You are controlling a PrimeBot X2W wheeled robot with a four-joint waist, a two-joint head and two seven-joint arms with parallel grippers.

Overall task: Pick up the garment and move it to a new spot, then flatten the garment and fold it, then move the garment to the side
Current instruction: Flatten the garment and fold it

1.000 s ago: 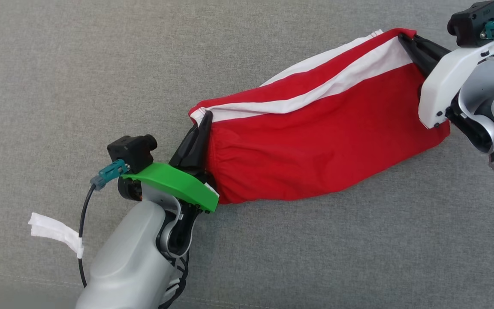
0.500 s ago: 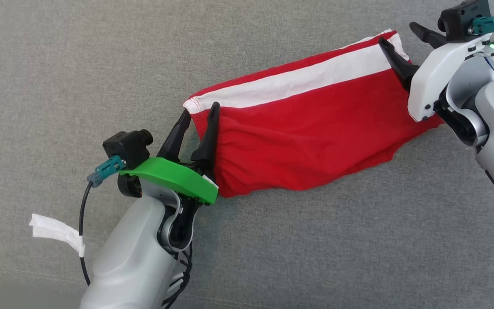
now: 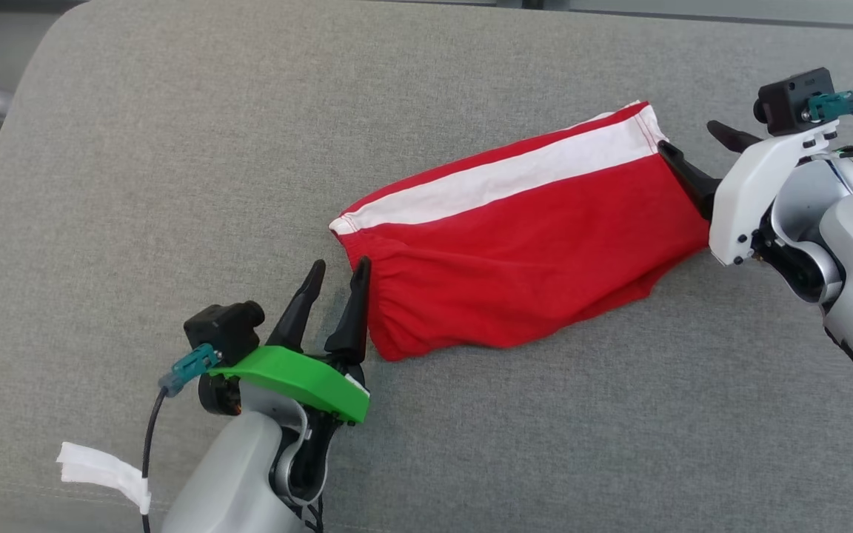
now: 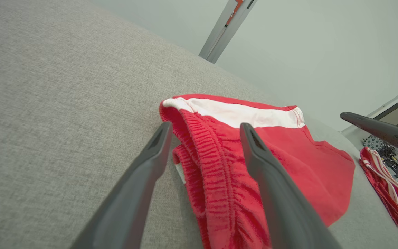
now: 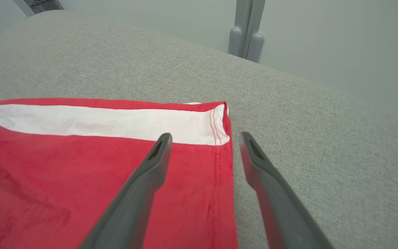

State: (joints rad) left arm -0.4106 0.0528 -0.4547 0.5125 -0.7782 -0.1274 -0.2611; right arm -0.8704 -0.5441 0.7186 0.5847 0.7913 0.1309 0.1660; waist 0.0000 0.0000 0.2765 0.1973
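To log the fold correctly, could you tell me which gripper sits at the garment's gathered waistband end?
The left gripper, with the green cover: it stands open beside the elastic waistband of the garment. The white-covered right gripper is at the stitched hem.

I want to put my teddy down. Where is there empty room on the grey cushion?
Most room: the wide bare grey cushion left of the red garment, beyond the left gripper. Also the strip between the garment and the cushion's near edge. Crowded: both garment ends, where the open left gripper and right gripper sit.
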